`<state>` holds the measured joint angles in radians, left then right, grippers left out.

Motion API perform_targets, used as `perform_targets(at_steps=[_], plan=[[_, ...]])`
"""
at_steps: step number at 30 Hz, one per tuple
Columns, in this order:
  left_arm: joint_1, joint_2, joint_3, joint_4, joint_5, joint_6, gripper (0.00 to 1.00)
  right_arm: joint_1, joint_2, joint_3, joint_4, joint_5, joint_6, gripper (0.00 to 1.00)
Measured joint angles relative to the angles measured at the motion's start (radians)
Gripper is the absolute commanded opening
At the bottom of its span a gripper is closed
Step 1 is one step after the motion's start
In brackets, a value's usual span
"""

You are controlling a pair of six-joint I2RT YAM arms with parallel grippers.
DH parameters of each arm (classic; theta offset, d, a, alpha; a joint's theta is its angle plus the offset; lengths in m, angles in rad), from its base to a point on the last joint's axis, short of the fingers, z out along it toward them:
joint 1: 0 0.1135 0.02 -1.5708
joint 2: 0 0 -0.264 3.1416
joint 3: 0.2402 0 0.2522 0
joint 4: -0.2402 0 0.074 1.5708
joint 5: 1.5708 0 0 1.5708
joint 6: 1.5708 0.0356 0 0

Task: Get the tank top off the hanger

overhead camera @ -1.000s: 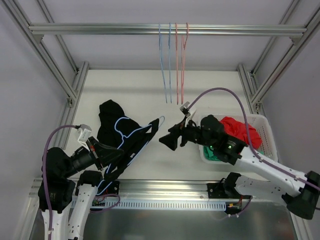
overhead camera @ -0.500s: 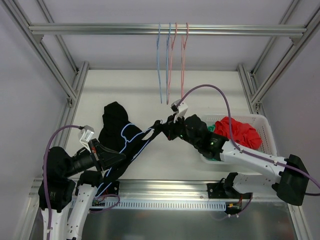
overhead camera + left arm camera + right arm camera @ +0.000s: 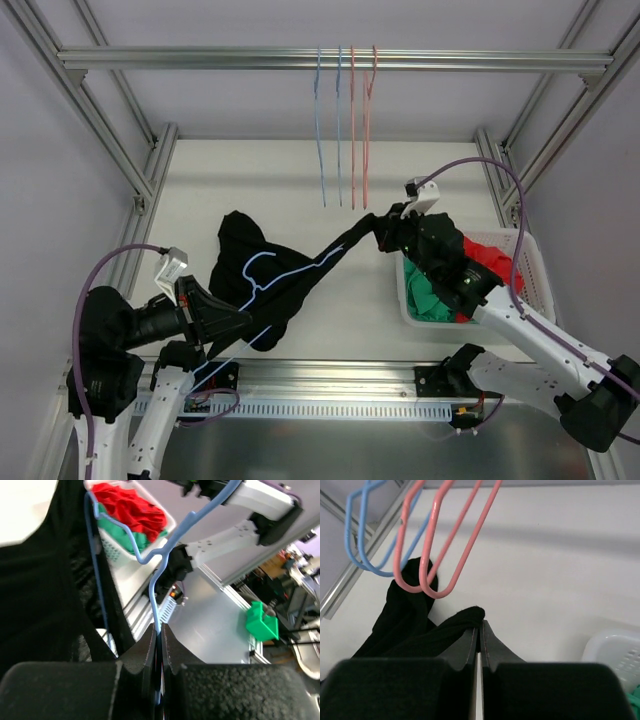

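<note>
Dangling pink hangers point(image 3: 435, 595) flank right tool point(image 3: 480, 630) pinching tank top point(image 3: 285, 280).

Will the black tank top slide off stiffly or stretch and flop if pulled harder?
Likely floppy and stretchy: the tank top is drawn into a taut strip toward the right end effector. Probably light, sagging once released. The thin hanger in the left end effector may snag it.

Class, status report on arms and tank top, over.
Left gripper shut on hanger. Right gripper shut on tank top, pulled taut. Pink hangers dangling close.
</note>
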<state>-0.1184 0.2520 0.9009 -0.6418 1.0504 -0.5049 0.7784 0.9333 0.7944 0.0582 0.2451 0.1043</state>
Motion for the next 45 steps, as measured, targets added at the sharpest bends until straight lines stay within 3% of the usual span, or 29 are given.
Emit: perform_targets(at_steps=[6,9,11,14,17,21,24,29,37,38,39,41,43,44,45], plan=[[0.0,0.084,0.203,-0.006,0.037,0.026,0.0,-0.025,0.005,0.031,-0.104,-0.182,0.014,0.0],[0.0,0.109,0.269,0.121,0.004,-0.004,0.0,-0.025,-0.048,0.037,-0.134,-0.287,0.042,0.0],[0.0,0.12,0.243,0.291,-0.019,-0.073,0.0,-0.025,-0.098,0.047,-0.14,-0.345,0.063,0.0],[0.0,0.153,0.119,0.676,-0.077,-0.222,0.0,-0.025,-0.174,0.078,-0.132,-0.44,0.108,0.0],[-0.001,0.268,0.017,1.072,-0.178,-0.375,0.0,-0.014,-0.211,0.111,-0.089,-0.549,0.154,0.0],[-0.028,0.447,0.026,1.426,-0.301,-0.481,0.0,0.058,-0.194,0.15,-0.072,-0.644,0.169,0.0],[-0.053,0.533,0.069,1.588,-0.367,-0.491,0.0,0.137,-0.138,0.201,-0.148,-0.635,0.134,0.0],[-0.053,0.513,0.08,1.713,-0.432,-0.426,0.0,0.225,0.008,0.217,-0.234,-0.562,0.085,0.0],[-0.06,0.314,-0.09,1.737,-0.56,-0.237,0.0,0.35,0.278,0.218,-0.306,-0.291,0.075,0.0],[-0.06,0.289,-0.097,1.682,-0.582,-0.208,0.0,0.36,0.294,0.22,-0.313,-0.249,0.075,0.03],[-0.06,0.262,-0.093,1.598,-0.607,-0.173,0.0,0.367,0.312,0.227,-0.32,-0.207,0.075,0.25],[-0.06,0.223,-0.069,1.413,-0.664,-0.118,0.0,0.381,0.345,0.244,-0.324,-0.163,0.078,0.61],[-0.06,0.191,-0.022,1.19,-0.734,-0.066,0.0,0.396,0.396,0.274,-0.319,-0.148,0.07,0.88],[-0.06,0.181,0.0,1.089,-0.769,-0.046,0.0,0.405,0.433,0.295,-0.316,-0.149,0.063,0.99],[-0.06,0.171,0.021,0.982,-0.802,-0.025,0.0,0.413,0.475,0.321,-0.312,-0.15,0.05,1.0]])
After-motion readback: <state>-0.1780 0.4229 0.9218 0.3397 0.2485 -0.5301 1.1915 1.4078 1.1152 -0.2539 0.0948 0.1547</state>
